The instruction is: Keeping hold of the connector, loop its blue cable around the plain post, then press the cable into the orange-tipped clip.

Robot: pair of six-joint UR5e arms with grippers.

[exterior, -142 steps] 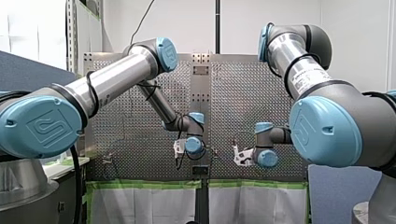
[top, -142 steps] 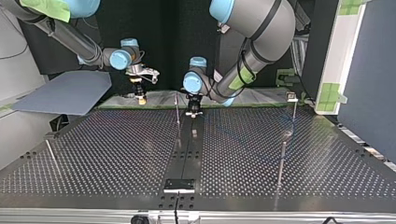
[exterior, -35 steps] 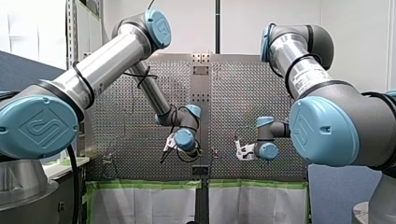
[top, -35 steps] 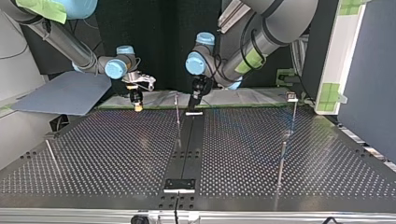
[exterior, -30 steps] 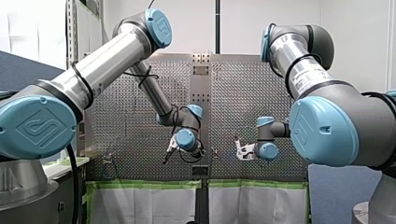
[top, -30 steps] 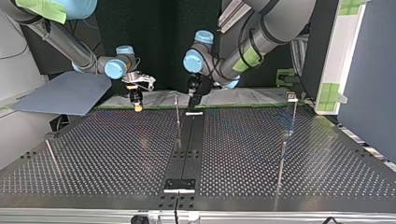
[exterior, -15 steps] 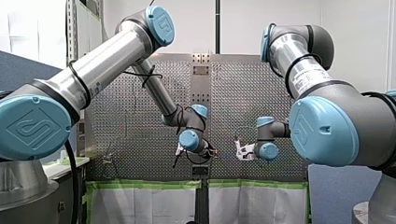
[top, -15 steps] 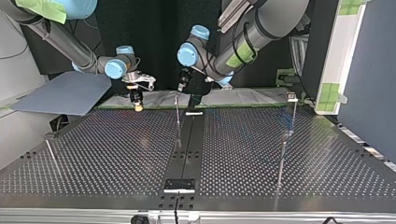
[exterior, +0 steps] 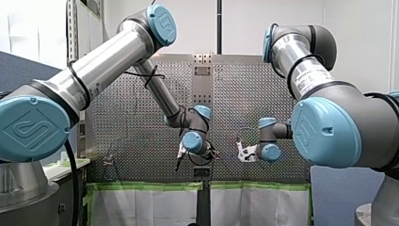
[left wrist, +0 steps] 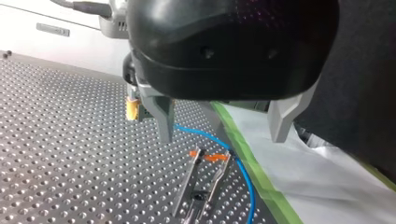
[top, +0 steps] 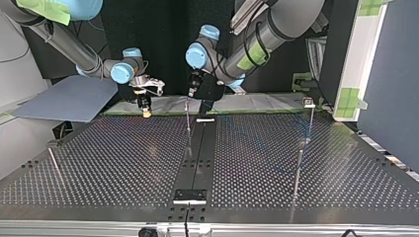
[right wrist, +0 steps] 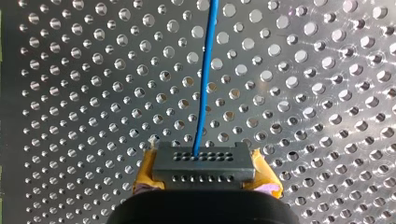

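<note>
My right gripper (right wrist: 204, 184) is shut on the dark connector (right wrist: 204, 163), which sits between its yellow pads (right wrist: 145, 175). The blue cable (right wrist: 205, 70) runs straight ahead from the connector over the perforated plate. My left gripper (left wrist: 222, 137) hangs open and holds nothing. Beneath it stands the orange-tipped clip (left wrist: 208, 156). The blue cable (left wrist: 210, 138) curves close past the clip's tips, and I cannot tell if it touches them. In the top view my left gripper (top: 202, 101) hovers beside a thin upright rod (top: 188, 116), and my right gripper (top: 145, 108) is further to the left.
A green tape strip (left wrist: 254, 163) and white sheet border the plate beside the clip. More thin rods stand at the top view's right (top: 298, 168) and left (top: 54, 165). A dark centre strip (top: 197, 158) runs along the perforated table (top: 123, 163).
My left arm has lifted and swung its gripper towards the top view's left, turning it over the thin rod. My right arm has moved a little with the connector.
</note>
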